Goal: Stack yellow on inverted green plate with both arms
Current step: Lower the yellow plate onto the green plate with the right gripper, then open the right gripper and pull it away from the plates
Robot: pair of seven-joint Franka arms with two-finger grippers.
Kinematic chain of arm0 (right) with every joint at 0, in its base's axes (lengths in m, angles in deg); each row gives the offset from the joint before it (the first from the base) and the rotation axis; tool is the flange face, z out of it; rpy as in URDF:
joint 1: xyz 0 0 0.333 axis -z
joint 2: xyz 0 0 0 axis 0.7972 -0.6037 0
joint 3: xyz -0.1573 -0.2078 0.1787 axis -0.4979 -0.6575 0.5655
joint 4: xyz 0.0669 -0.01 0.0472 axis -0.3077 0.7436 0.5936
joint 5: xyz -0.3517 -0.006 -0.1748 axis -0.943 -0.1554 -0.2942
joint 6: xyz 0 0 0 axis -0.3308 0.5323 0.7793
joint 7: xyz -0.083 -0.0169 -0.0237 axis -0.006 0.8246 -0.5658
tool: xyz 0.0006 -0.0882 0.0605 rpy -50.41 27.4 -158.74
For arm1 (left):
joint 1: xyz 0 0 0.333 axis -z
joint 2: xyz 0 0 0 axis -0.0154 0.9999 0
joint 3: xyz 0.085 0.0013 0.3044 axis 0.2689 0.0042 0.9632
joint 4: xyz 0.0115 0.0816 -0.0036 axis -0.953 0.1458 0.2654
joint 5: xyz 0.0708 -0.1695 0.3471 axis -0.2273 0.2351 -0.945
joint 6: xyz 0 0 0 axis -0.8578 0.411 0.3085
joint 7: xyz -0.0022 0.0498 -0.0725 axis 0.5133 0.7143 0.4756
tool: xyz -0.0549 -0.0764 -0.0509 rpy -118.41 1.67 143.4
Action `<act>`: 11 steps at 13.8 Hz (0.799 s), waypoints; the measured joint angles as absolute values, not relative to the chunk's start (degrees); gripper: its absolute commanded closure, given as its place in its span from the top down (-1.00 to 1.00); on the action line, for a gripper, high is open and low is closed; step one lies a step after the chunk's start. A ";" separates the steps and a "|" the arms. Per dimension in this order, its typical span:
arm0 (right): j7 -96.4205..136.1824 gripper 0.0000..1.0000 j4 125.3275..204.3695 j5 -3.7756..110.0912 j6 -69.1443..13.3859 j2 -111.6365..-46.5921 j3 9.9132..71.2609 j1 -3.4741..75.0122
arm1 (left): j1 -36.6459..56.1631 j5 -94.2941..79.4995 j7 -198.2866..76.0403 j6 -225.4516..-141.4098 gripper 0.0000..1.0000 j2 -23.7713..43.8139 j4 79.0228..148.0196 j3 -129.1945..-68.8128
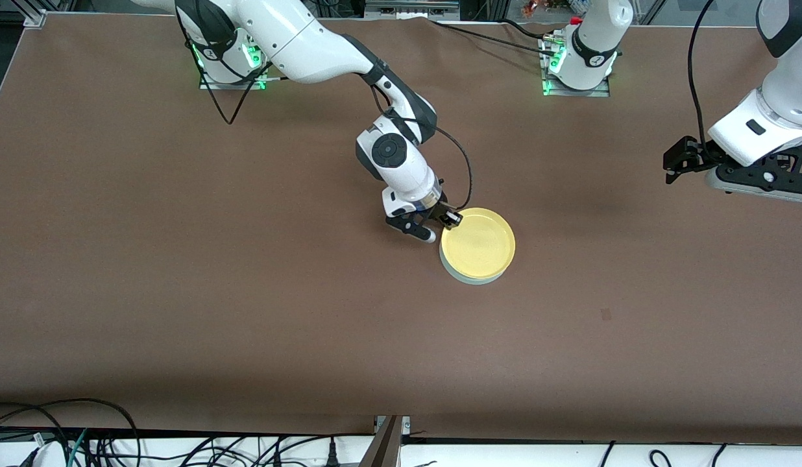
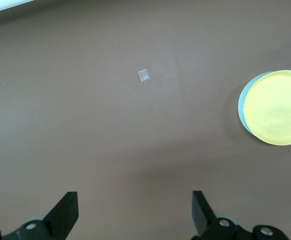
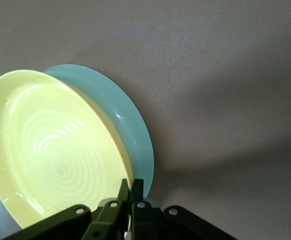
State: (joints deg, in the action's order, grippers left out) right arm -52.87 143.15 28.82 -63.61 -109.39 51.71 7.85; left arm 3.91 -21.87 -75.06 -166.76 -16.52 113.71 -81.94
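The yellow plate (image 1: 479,243) sits right side up on the inverted pale green plate (image 1: 469,278) in the middle of the table. Only a thin edge of the green plate shows under it. My right gripper (image 1: 449,219) is shut on the yellow plate's rim at the edge toward the right arm's base. The right wrist view shows its fingers pinched (image 3: 130,187) on the yellow plate's rim (image 3: 50,150), with the green plate (image 3: 130,125) beneath. My left gripper (image 1: 669,165) waits open and empty above the table at the left arm's end. Its wrist view (image 2: 135,212) shows both plates, yellow (image 2: 280,107) and green (image 2: 242,102).
A small pale patch (image 1: 606,314) lies on the brown table (image 1: 245,292), nearer to the front camera than the plates and toward the left arm's end. It also shows in the left wrist view (image 2: 144,75). Cables hang along the table's front edge.
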 measured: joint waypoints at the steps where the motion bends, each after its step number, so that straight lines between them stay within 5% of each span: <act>1: -52.87 -1.00 143.15 28.82 -63.61 -109.38 51.58 7.85 | 3.91 -21.87 -75.06 -166.76 1.00 -16.52 113.69 -81.94; 6: -52.87 -1.00 143.15 28.82 -63.59 -109.34 51.28 7.86 | 3.91 -21.87 -75.18 -166.75 1.00 -16.52 113.61 -81.94; 7: -52.87 -0.44 143.15 28.82 -63.59 -109.33 51.28 7.86 | 3.92 -21.87 -75.22 -166.75 1.00 -16.52 113.61 -81.94; 8: -52.87 0.99 143.14 28.82 -63.59 -109.29 51.28 7.86 | 3.91 -21.87 -75.27 -166.75 1.00 -16.52 113.60 -81.94; 11: -52.87 1.00 142.98 28.62 -63.59 -109.05 51.07 7.85 | 3.91 -21.87 -75.32 -166.75 1.00 -16.53 113.60 -81.94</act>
